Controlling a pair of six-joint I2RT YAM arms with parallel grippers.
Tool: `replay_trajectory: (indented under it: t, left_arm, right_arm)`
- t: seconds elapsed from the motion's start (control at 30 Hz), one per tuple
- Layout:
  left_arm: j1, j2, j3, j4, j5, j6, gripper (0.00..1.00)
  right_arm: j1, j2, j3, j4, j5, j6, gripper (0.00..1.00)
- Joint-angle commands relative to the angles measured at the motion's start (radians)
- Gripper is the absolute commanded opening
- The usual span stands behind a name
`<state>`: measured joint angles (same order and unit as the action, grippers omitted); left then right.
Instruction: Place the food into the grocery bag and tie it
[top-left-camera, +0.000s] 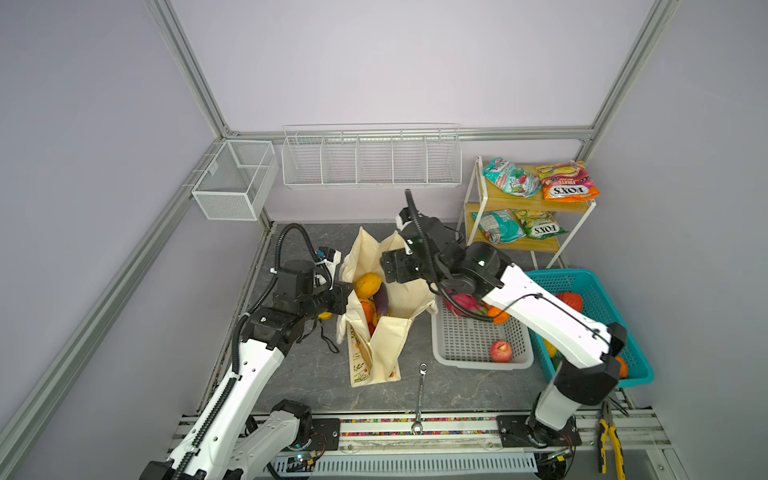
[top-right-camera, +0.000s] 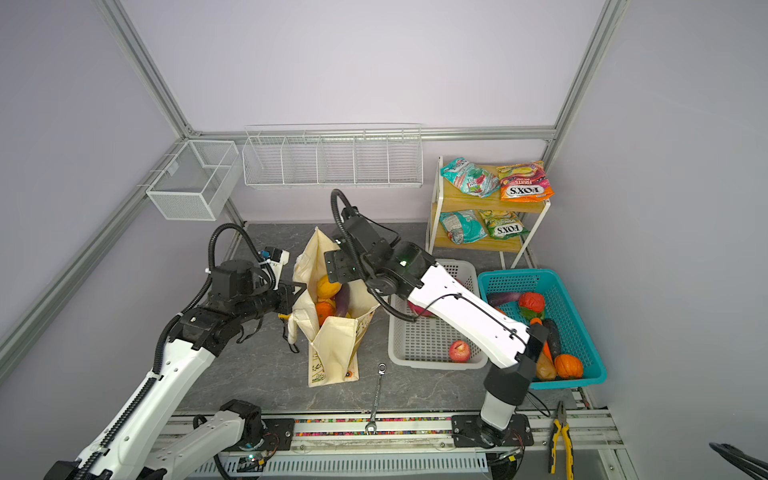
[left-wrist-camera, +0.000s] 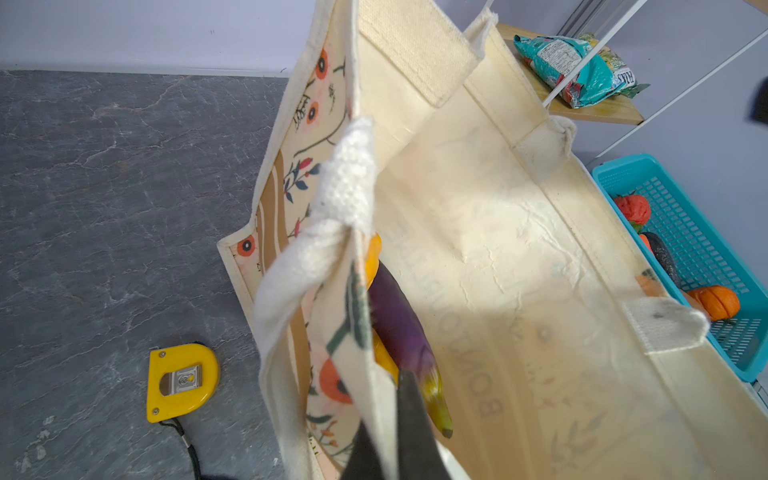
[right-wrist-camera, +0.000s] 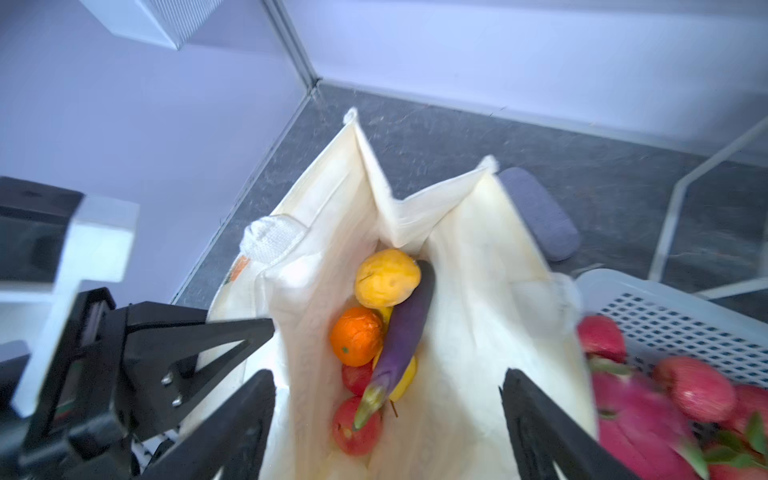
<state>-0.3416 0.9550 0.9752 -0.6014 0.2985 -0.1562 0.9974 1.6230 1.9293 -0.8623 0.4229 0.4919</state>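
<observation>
Grocery bag (top-left-camera: 390, 336) stands on grey marbled tabletop (top-left-camera: 311, 374) between lilac walls (top-left-camera: 374, 62).

Tally by kind, as seen:
One grocery bag (top-left-camera: 386, 340); inside it one eggplant (right-wrist-camera: 405, 332), one orange (right-wrist-camera: 356, 336), two red apples (right-wrist-camera: 357, 428), one round yellow fruit (right-wrist-camera: 386, 277). Four snack packets (top-left-camera: 567, 183). One grey basket (top-left-camera: 482, 365), one teal basket (top-left-camera: 561, 273).

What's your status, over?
Left hand shut on grocery bag rim. Right hand open, empty, over bag mouth. Eggplant, orange, apples inside. Nothing blocking.
</observation>
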Motion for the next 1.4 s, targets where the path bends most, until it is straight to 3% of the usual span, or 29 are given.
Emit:
replay_trajectory:
  t: [0.0, 0.1, 0.17, 0.33, 0.5, 0.6, 0.73, 0.87, 1.37]
  left_arm:
    - [-0.005, -0.016, -0.004, 0.025, 0.006, 0.010, 0.00]
    - [-0.005, -0.016, -0.005, 0.024, 0.003, 0.011, 0.00]
    - [-0.005, -0.014, -0.004, 0.022, 0.001, 0.010, 0.00]
    - [-0.006, -0.013, -0.004, 0.023, 0.006, 0.011, 0.00]
    - [-0.006, -0.013, -0.004, 0.023, 0.008, 0.010, 0.00]
    - [-0.007, -0.014, -0.004, 0.023, 0.006, 0.009, 0.00]
    - [-0.007, -0.018, -0.004, 0.022, 0.001, 0.011, 0.00]
    - [-0.005, -0.019, -0.004, 0.022, 0.002, 0.010, 0.00]
    - [-0.007, -0.021, -0.003, 0.020, 0.001, 0.011, 0.00]
  right_arm:
    - [-0.025, -0.159, -0.106, 0.059, 0.184, -0.015, 0.88]
    - [-0.107, -0.331, -0.220, 0.107, 0.189, 0.024, 0.88]
    - [-0.216, -0.424, -0.260, 0.081, 0.165, 0.096, 0.88]
    - [-0.451, -0.538, -0.234, 0.034, 0.055, 0.159, 0.89]
    - [-0.656, -0.519, -0.149, -0.026, -0.065, 0.296, 0.95]
    - [-0.784, -0.491, -0.147, -0.013, -0.201, 0.413, 1.00]
    - [-0.949, -0.431, -0.201, 0.080, -0.452, 0.576, 0.89]
    - [-1.001, -0.355, -0.222, 0.158, -0.563, 0.655, 0.82]
    - [-1.065, -0.166, -0.165, 0.238, -0.636, 0.696, 0.70]
